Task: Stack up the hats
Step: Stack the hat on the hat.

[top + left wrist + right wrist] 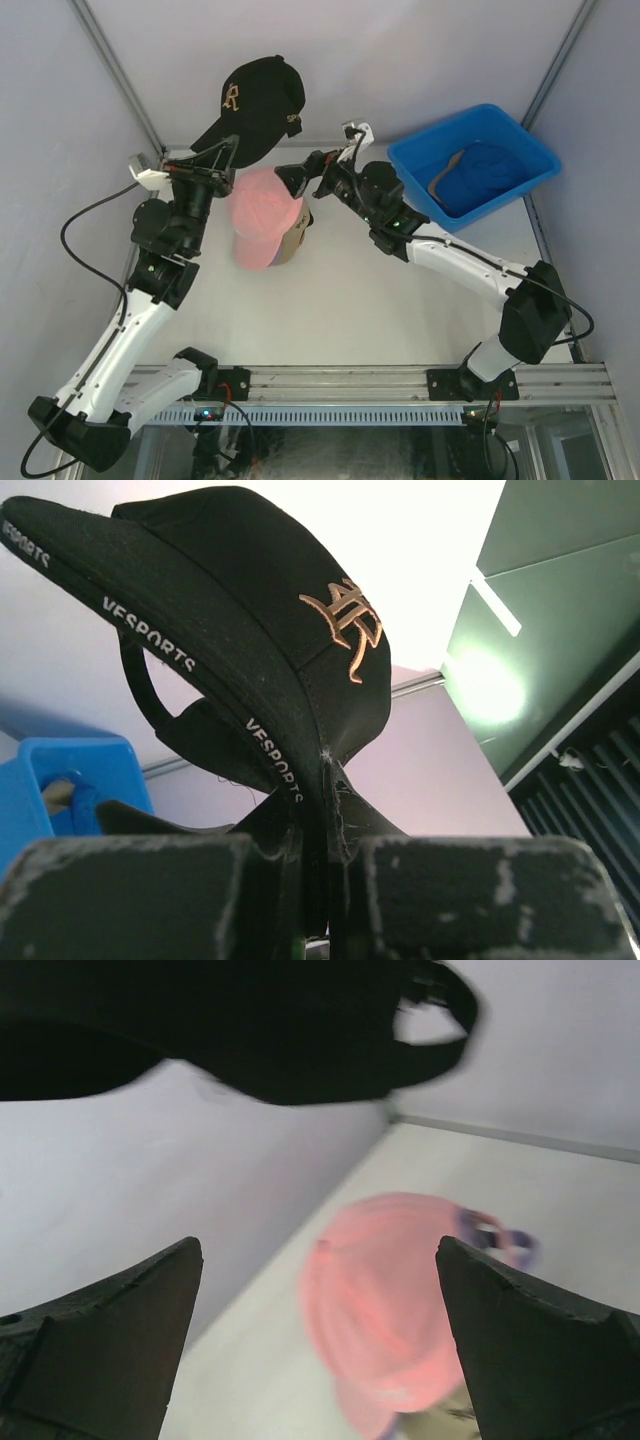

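A black hat (pixel 255 105) with a gold embroidered logo hangs in the air at the back left. My left gripper (pixel 225 152) is shut on its brim; up close the brim edge is pinched between the jaws of the left gripper (pixel 322 815) below the black hat (pixel 270 630). On the table a pink hat (pixel 262 215) tops a pile, with a tan hat (pixel 292 243) showing beneath it. My right gripper (pixel 322 155) hovers open just right of the pile, holding nothing. In the right wrist view the right gripper (pixel 318 1250) frames the pink hat (pixel 400 1300), a purple strap (pixel 495 1235) peeks out behind, and the black hat (pixel 230 1030) is overhead.
A blue bin (pixel 530 150) stands at the back right with a blue hat (pixel 490 170) inside; the blue bin (pixel 60 780) also shows at the left of the left wrist view. Pale walls close the table at the back and sides.
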Robot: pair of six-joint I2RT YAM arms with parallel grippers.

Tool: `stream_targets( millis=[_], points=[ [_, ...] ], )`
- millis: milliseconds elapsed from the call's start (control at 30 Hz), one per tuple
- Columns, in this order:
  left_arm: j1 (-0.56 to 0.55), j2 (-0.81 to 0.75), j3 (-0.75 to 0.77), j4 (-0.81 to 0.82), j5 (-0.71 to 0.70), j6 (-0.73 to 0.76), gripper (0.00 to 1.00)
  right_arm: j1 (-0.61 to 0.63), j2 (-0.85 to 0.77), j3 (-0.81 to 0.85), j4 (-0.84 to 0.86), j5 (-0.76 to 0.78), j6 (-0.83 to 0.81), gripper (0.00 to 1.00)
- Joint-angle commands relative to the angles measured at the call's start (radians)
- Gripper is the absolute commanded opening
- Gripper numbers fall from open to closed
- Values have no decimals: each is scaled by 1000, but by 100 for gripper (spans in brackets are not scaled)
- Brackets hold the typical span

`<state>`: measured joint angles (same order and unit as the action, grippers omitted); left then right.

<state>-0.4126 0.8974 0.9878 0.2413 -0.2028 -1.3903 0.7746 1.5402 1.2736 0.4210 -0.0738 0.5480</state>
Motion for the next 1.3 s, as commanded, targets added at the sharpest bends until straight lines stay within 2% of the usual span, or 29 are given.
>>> stream_targets(
  millis=[0,167,367,900,1000,1267],
  points=[
    [-25,-39,30,66,-29,-93,0,56,16,44,-103,409,-239,100],
    [-49,-48,48,16,-42,-138,0,80,35,70,-54,582,-308,100],
    [-65,-72,33,-53,-91,-180,0,109,31,83,60,631,-393,100],
    [-65,-59,14,-114,-139,-264,0,158,107,168,170,630,-486,100],
    [-98,-56,15,-123,-141,-269,0,152,131,191,187,636,-507,100],
    [-97,-61,-8,-135,-194,-271,0,143,132,200,141,572,-486,100]
  ],
)
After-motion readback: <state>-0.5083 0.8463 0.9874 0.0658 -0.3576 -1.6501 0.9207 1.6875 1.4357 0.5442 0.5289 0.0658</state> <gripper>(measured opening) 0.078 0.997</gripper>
